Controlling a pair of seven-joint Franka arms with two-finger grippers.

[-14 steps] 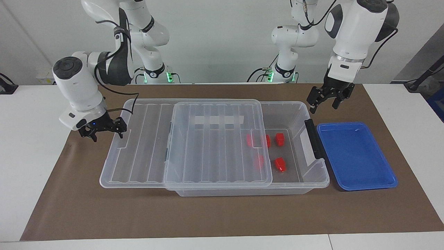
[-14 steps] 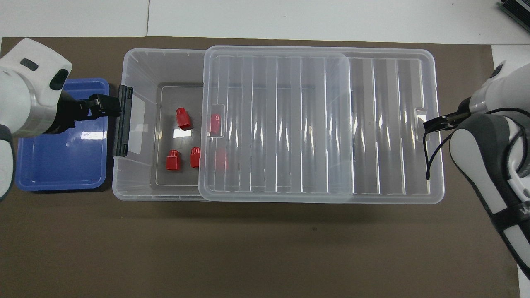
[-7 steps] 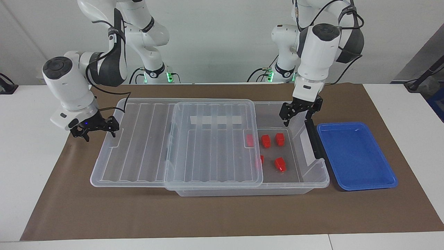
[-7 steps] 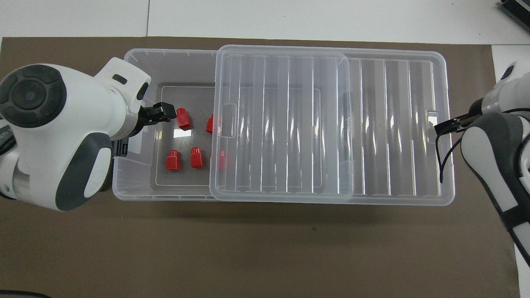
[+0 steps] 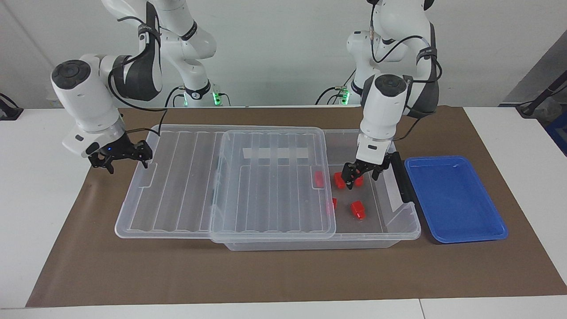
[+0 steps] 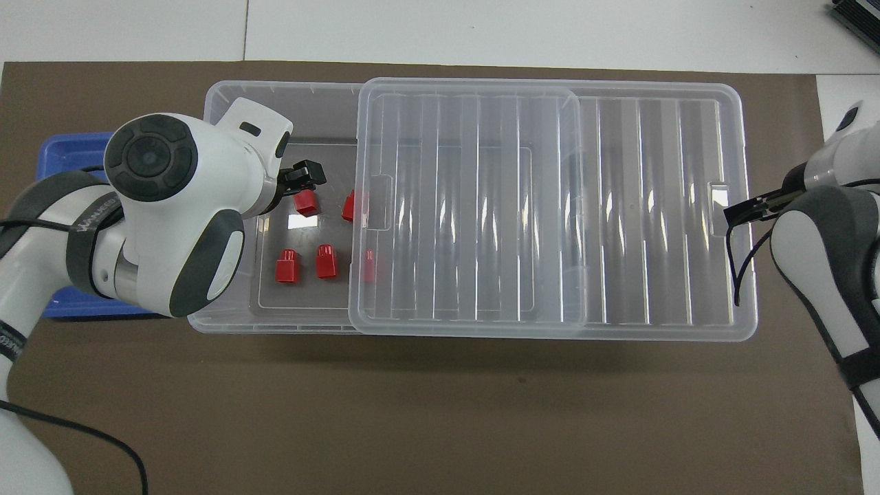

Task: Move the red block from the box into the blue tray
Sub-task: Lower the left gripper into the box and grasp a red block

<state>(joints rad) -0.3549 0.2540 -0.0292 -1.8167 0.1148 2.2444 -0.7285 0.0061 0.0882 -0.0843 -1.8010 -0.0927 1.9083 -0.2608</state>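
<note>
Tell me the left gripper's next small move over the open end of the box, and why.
Probably lower and close. The left gripper hangs open over the box, its fingertips above one red block, which lies on the box floor, not yet gripped. The blue tray holds no block. The right gripper waits at the slid-back lid.

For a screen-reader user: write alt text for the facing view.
The left gripper, open, reaches down over the box, above a red block; four more red blocks lie nearby. The lid is slid aside, the right gripper at its end. The blue tray sits empty beside the box.
</note>
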